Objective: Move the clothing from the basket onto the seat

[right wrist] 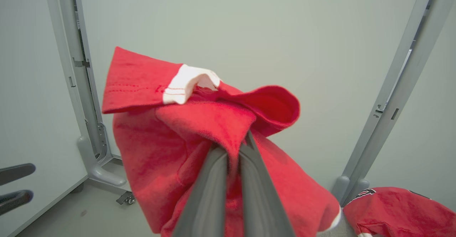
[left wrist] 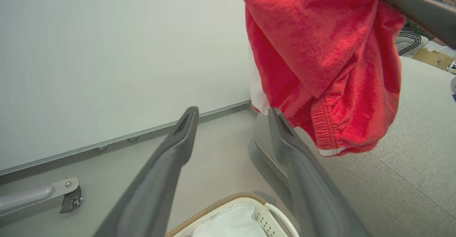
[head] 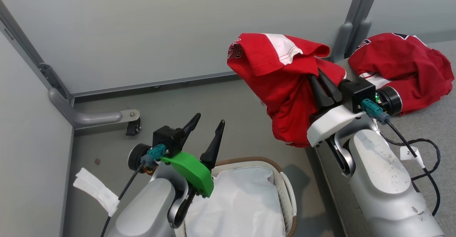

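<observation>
To the left of the left gripper (head: 210,119) and slightly ahead of it, a grey metal partition foot (head: 103,117) with a small black caster (head: 133,127) rests on the grey floor (head: 228,101). Farther left and behind the gripper a white strip of tape or a tag hangs on the left arm's cable. Pale partition panels (head: 160,26) rise ahead.

- Basket (head: 290,194): top open, white liner (head: 238,201) inside; left gripper (head: 209,119) over its rim.
- Sofa (head: 427,133): near fabric bare; heaped jersey (head: 406,66) at far end.
- Hanging jersey (head: 285,87): blocks sofa edge.
- Partition foot (head: 103,117): on floor (head: 213,105), left.
</observation>
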